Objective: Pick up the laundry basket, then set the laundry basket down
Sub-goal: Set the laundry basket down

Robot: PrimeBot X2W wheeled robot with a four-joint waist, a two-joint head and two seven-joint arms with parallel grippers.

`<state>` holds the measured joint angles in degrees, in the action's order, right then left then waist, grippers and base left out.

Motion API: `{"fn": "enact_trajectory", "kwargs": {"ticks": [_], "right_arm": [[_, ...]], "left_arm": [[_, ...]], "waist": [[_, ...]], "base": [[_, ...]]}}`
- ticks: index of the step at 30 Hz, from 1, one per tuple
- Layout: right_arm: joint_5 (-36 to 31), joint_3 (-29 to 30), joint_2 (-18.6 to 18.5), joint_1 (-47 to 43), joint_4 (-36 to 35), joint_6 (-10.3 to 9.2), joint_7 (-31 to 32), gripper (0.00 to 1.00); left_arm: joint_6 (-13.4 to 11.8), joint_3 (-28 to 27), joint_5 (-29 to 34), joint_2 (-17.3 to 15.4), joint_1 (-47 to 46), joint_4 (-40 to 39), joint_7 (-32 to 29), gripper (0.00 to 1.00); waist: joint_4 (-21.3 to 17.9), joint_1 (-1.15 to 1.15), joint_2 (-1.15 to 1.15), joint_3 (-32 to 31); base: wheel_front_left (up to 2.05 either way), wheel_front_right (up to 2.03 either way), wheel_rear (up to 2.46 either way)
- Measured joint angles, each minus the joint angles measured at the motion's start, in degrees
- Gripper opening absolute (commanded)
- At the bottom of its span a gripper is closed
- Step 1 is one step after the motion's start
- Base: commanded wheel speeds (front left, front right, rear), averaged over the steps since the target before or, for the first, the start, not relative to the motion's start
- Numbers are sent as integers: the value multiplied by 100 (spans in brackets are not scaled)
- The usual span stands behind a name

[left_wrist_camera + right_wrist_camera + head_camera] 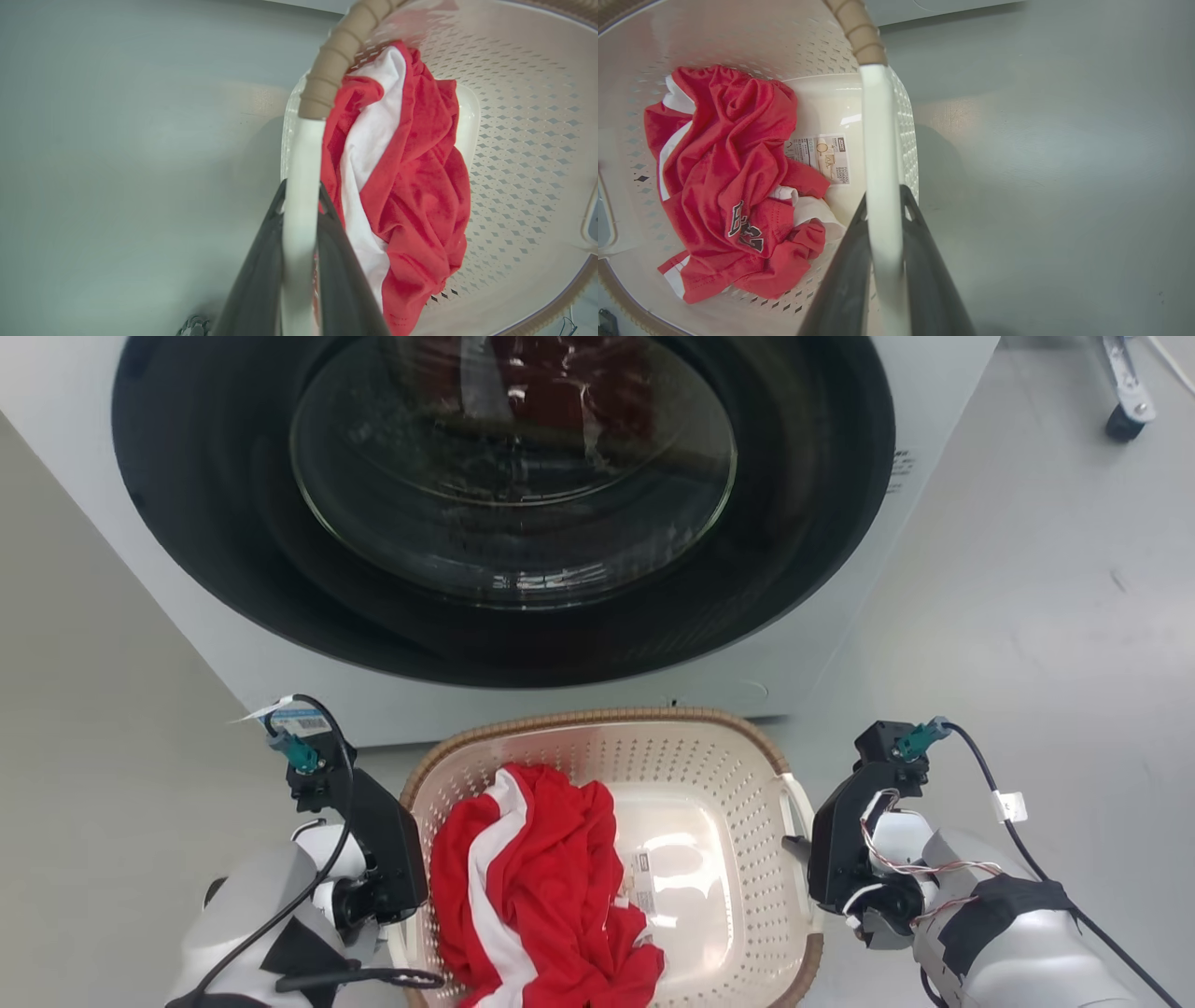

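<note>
Cream-white plastic, brown rim: the laundry basket [653, 756] is showing perforated walls, a woven-look rim, a rounded-rectangular outline and a white handle on each short side.
Basket location: it is held at near centre, just in front of the washer [840, 644], between the two arms, over the grey floor [1027, 616].
Contents: a crumpled red and white garment [532, 887] is lying in the left half; a printed label [826, 156] is showing on the bare bottom to its right.
Left gripper [301, 210]: its two dark fingers are clamping the left handle [301, 163], one on each face, touching it.
Right gripper [883, 205]: its fingers are clamping the right handle [878, 140] in the same way.
Progress: both grasps are looking complete. The views are not showing whether the basket is clear of the floor, but the lift is judged as already made.
Remaining: keeping the basket level, setting it down, then releasing both handles.
Handling note: the garment is lying off-centre, so the left side is probably weighing slightly more.
</note>
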<state>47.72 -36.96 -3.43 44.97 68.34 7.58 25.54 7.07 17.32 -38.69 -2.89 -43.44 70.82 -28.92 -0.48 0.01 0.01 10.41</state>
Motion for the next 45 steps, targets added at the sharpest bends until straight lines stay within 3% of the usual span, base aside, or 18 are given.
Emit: {"fn": "enact_trajectory", "kwargs": {"ticks": [20, 45], "right_arm": [[-190, -86, -36, 274, 0, -53, -960, 0], [-634, -237, -87, 842, -59, -158, -2273, 0]], "left_arm": [[-13, 234, 316, 63, -197, -151, 1169, 0], [-207, 357, 637, 65, -677, -298, 2421, 0]], "waist": [[90, 1, 0, 1348], [45, 0, 0, 3004]], "base": [[0, 0, 0], [0, 0, 0]]}}
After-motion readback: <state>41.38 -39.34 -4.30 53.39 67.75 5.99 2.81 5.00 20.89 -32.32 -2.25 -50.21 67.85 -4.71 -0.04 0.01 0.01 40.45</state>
